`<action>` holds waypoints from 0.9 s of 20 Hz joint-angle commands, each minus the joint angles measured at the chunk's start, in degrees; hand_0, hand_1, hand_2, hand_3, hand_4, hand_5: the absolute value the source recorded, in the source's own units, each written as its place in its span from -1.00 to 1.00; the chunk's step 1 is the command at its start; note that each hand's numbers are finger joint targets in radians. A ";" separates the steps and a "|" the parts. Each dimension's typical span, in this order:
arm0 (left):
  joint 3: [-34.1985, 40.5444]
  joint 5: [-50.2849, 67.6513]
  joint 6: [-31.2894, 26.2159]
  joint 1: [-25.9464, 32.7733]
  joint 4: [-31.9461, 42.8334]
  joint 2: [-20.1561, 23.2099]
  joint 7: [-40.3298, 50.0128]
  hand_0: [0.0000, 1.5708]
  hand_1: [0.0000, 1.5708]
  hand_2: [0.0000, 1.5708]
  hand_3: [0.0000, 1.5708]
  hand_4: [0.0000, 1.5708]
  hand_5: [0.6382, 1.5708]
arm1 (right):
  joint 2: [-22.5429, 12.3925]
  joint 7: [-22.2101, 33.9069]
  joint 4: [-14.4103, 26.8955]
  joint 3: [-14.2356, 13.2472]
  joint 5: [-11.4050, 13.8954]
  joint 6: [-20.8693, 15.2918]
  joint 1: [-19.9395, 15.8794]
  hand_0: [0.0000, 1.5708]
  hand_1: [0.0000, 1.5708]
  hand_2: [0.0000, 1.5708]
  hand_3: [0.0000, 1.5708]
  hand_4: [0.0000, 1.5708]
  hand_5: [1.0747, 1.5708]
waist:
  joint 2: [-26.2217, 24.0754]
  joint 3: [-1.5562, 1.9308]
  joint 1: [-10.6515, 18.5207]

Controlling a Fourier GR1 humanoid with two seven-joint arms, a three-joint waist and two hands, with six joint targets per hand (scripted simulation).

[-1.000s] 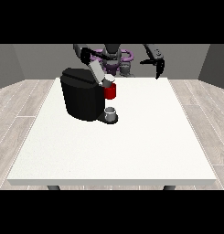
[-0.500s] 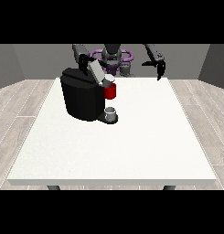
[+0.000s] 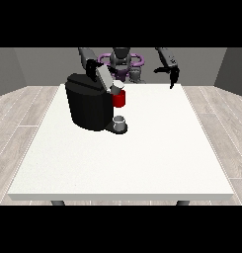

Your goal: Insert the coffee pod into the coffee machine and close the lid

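Two steps are facing us, and we are judging the first nearly done: the robot hand at the view's left (image 3: 93,65) is reaching over the coffee machine (image 3: 90,108) on the counter (image 3: 142,148). The lid (image 3: 103,77) is standing tilted open, so closing is remaining. We cannot tell that hand's fingers or see the pod; the robot hand at the view's right (image 3: 173,75) is hanging relaxed, empty.

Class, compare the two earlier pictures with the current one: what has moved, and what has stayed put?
The hand at the view's left has come down onto the open lid of the coffee machine, which still stands tilted up. The hand at the view's right has drifted slightly outward. The red part at the machine's front and the grey cup below it have not moved.
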 commanded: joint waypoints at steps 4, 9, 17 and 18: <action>0.74 2.60 -1.24 -3.00 -0.12 1.15 5.75 -1.00 -1.00 -1.00 -1.00 -0.56 1.00 | -0.28 1.60 4.76 -0.54 -0.65 1.50 -4.33 -1.00 -1.00 -1.00 -1.00 -0.46 1.00 | 1.01 0.51 1.76; -0.63 -1.06 1.03 -2.07 4.12 0.20 -2.81 -1.00 -1.00 -1.00 -1.00 -0.55 1.00 | 0.91 3.54 4.64 2.97 3.32 -0.60 -8.43 -1.00 -1.00 -1.00 -1.00 -0.54 1.00 | 3.08 0.47 2.28; -0.28 0.52 0.68 -5.25 4.85 0.13 -0.40 -1.00 -1.00 -1.00 -1.00 -0.50 1.00 | 2.80 7.34 5.68 5.11 6.39 -4.18 -13.39 -1.00 -1.00 -1.00 -1.00 -0.54 1.00 | 3.52 0.48 4.86; 0.66 0.93 -1.24 -5.71 5.52 2.66 -2.26 -1.00 -1.00 -1.00 -1.00 -0.50 1.00 | 3.07 6.35 6.16 4.85 6.71 -5.04 -13.81 -1.00 -1.00 -1.00 -1.00 -0.50 1.00 | 4.81 0.48 4.93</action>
